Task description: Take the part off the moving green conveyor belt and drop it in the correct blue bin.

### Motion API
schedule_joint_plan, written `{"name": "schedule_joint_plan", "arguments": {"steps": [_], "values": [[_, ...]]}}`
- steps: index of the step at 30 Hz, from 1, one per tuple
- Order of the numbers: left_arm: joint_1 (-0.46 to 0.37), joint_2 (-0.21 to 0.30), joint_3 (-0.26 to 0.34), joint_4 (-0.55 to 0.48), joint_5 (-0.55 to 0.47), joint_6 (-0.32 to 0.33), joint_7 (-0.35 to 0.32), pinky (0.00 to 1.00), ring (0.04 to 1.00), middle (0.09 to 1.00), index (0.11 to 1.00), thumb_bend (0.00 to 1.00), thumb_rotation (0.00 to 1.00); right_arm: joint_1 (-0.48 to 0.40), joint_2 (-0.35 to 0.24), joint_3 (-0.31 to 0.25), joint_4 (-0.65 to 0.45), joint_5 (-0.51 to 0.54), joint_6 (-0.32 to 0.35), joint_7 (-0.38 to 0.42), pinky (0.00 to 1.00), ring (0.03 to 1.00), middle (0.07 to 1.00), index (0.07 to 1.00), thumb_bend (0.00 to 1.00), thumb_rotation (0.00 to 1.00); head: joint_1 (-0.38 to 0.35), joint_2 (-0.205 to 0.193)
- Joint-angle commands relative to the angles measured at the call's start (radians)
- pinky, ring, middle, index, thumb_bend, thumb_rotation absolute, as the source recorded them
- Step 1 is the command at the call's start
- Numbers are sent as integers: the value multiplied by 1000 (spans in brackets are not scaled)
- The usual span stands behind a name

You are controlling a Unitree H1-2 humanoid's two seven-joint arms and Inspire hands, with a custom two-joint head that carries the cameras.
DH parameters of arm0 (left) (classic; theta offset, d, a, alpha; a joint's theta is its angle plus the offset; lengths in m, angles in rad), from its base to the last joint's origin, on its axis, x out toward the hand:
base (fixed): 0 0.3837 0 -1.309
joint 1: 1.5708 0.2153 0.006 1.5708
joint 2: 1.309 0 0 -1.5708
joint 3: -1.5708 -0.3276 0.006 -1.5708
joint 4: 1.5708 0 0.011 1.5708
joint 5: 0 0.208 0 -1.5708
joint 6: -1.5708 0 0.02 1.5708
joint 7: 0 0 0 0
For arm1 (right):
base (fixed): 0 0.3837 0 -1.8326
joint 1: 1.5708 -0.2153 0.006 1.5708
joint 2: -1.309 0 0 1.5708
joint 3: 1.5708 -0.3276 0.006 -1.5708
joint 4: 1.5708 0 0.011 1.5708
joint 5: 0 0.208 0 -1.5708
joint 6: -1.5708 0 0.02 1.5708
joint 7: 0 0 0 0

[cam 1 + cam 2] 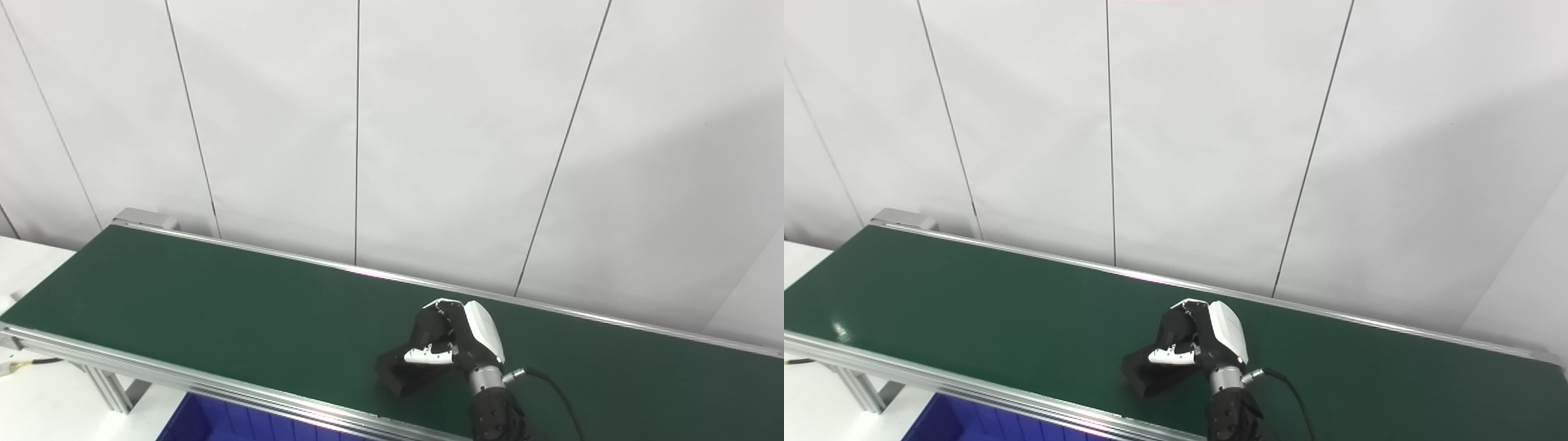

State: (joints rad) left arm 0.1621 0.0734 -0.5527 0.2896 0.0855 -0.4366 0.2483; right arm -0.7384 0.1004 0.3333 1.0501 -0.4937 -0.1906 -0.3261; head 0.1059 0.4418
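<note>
One hand (456, 343) shows in the left eye view, the right one, its arm rising from the bottom edge a little right of centre. It is curled down onto a black block-shaped part (401, 375) that lies on the green conveyor belt (214, 300), close to the belt's near rail and toward its right half. The fingers (432, 321) wrap over the part's far side and the white-tipped thumb (429, 355) lies across its top, so the hand is closed around the part; whether the part is lifted clear of the belt cannot be told. A black cable (554, 386) trails from the wrist across the belt. Below the near rail, at the bottom edge, a corner of a blue bin (208, 422) peeks out. The left hand is out of sight.

In the right eye view the same hand (1203, 337) clasps the part (1148, 376) in the same way, fingers over the far side and thumb on top, near the belt's (968, 288) front rail. The blue bin (949, 422) shows under the rail at the lower left. White wall panels (1213, 153) stand behind the belt's far edge.
</note>
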Motion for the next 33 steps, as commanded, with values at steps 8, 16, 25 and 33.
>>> {"name": "schedule_joint_plan", "arguments": {"steps": [8,16,25,33], "values": [[-9,-8,4,-26,4,-33,-2,841,912,912,934,1000,852,-6,-8,2,-75,6,7,12,315,382,483,538,512,0,-11,2],[-14,-11,-2,-25,10,-33,9,832,902,901,938,1000,845,83,-60,6,-329,-21,48,62,318,381,496,534,512,0,-47,18],[-13,-8,36,-31,-29,-33,-51,878,931,922,960,1000,841,188,-106,-45,-685,-4,115,133,294,371,479,543,511,0,-170,34],[-18,7,75,-37,-33,-33,-91,915,956,954,995,1000,885,300,-139,-120,-871,100,24,150,293,386,488,538,512,0,-284,54]]}}
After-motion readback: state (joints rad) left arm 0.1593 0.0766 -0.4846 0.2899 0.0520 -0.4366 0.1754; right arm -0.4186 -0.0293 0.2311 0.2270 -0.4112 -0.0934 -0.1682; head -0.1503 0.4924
